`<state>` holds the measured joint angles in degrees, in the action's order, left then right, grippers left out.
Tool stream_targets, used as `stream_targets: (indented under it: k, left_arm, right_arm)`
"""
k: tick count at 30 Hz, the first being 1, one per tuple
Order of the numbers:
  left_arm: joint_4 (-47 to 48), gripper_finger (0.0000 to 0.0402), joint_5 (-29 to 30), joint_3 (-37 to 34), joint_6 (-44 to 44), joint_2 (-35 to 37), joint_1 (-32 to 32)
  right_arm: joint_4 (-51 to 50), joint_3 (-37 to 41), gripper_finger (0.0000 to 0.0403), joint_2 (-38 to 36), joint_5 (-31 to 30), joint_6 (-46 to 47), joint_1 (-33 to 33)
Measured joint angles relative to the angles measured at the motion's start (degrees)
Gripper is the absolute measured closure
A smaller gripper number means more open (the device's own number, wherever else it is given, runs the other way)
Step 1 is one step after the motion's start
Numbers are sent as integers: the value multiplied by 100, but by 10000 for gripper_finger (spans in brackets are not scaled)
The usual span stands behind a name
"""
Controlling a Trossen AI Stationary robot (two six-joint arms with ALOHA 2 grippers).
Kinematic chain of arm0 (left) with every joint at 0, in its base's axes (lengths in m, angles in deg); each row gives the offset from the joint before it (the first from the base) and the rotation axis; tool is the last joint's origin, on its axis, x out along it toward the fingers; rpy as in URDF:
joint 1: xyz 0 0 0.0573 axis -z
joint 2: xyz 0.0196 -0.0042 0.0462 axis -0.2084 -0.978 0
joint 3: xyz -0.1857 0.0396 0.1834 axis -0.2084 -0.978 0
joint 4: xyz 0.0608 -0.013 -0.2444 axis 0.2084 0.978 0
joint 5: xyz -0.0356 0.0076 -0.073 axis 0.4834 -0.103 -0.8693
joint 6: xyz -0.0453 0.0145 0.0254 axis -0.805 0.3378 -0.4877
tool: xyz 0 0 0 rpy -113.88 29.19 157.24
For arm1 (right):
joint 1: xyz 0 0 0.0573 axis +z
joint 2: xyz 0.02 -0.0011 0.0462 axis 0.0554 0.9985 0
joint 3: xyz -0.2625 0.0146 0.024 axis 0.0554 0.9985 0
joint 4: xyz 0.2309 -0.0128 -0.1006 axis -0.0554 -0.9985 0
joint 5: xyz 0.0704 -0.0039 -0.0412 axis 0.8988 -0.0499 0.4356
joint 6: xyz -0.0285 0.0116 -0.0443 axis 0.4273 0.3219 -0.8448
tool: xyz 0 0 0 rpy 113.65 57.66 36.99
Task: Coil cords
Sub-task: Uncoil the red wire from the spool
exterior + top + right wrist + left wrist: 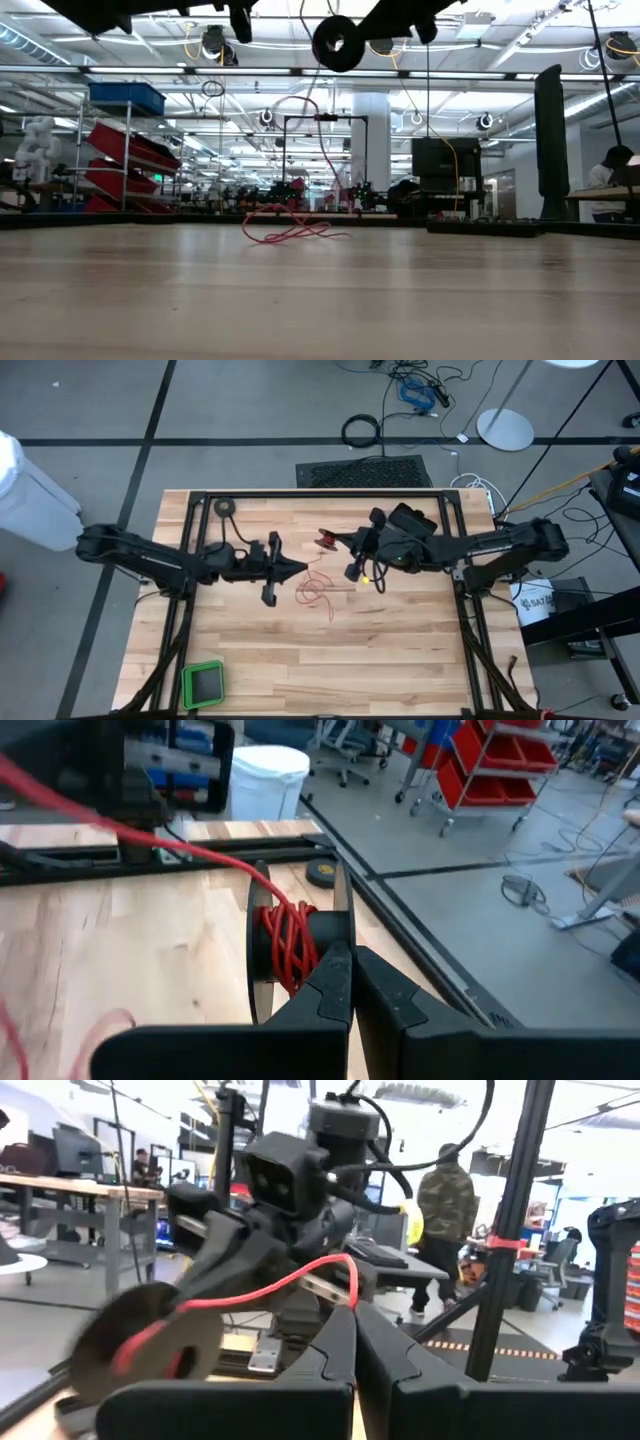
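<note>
Wooden table [400,660] bears red wire [315,592], green tray [203,684]

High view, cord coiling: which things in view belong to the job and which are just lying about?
Job:
- thin red wire, partly loose on the wooden table
- small black reel, red turns wound on it, pinched by the right gripper
- left gripper, shut on the wire

Lying about:
- green square tray
- black tape roll

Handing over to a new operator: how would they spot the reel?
Look over the middle of the wooden table, between the two arms. The reel sits at the right hand, held up off the table: small, black, round, with red wire wound on it.
</note>
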<state>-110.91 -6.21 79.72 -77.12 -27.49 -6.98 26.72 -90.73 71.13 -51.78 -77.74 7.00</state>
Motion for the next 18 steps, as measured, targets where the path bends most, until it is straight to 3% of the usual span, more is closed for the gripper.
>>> stream_targets:
  k: [9, 18]
  left_arm:
    - [-471, 402, -299, 261, -294, -1047, 40]
    - [64, 402, -198, 426, -263, -1704, 35]
  right_arm:
    - [886, 0, 403, 390, -195, -429, -118]
    - [1044, 0, 403, 216, -133, -584, -136]
